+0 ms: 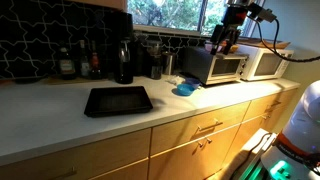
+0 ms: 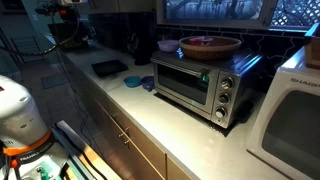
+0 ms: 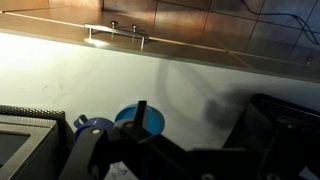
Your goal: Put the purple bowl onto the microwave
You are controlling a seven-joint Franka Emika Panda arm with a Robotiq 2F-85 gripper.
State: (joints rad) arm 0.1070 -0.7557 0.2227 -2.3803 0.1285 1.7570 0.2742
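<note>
The purple bowl (image 2: pixel 167 45) is small and round and sits on the far left corner of the toaster oven's top. The toaster oven (image 2: pixel 195 82) is a silver-steel box oven with a dark glass door; it also shows in an exterior view (image 1: pixel 225 66) and at the wrist view's lower left (image 3: pixel 22 140). My gripper (image 1: pixel 226 42) hangs high over the counter beside the toaster oven. In the wrist view its dark fingers (image 3: pixel 198 108) are spread wide with mostly bare counter between them. I can pick out the gripper in the exterior view that shows the bowl.
A wide reddish-brown dish (image 2: pixel 210 45) lies on the toaster oven's top. A flat bright blue dish (image 1: pixel 185 90) (image 2: pixel 133 80) (image 3: pixel 140 120) sits on the counter beside the oven, with a small bluish item (image 3: pixel 95 127) next to it. There is also a black tray (image 1: pixel 118 100), a white microwave (image 1: pixel 263 62) (image 2: pixel 292 120), and bottles (image 1: pixel 95 62) at the back.
</note>
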